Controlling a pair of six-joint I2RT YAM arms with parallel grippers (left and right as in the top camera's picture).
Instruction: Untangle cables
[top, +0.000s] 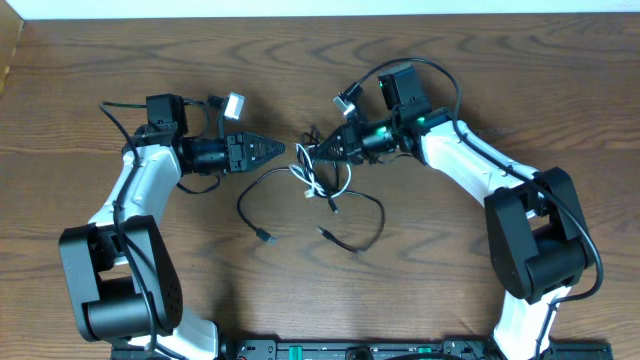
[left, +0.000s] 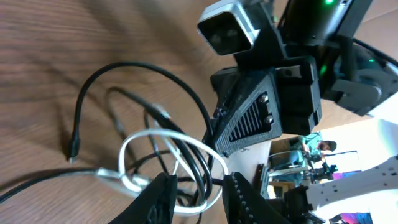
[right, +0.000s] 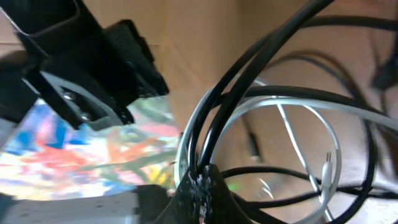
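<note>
Right wrist view blurs the cables (right: 273, 124) slightly, but the strands can be told apart

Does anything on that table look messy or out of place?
Only the cables: black cords and a white one are knotted in a clump at the table's middle, with loose ends trailing toward the front. The right gripper pinches the clump.

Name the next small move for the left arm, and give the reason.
Probably close the left gripper on a black strand and ease it away. Its fingers sit apart at the tangled cables, while the right gripper is shut on the bundle, anchoring the other side.
</note>
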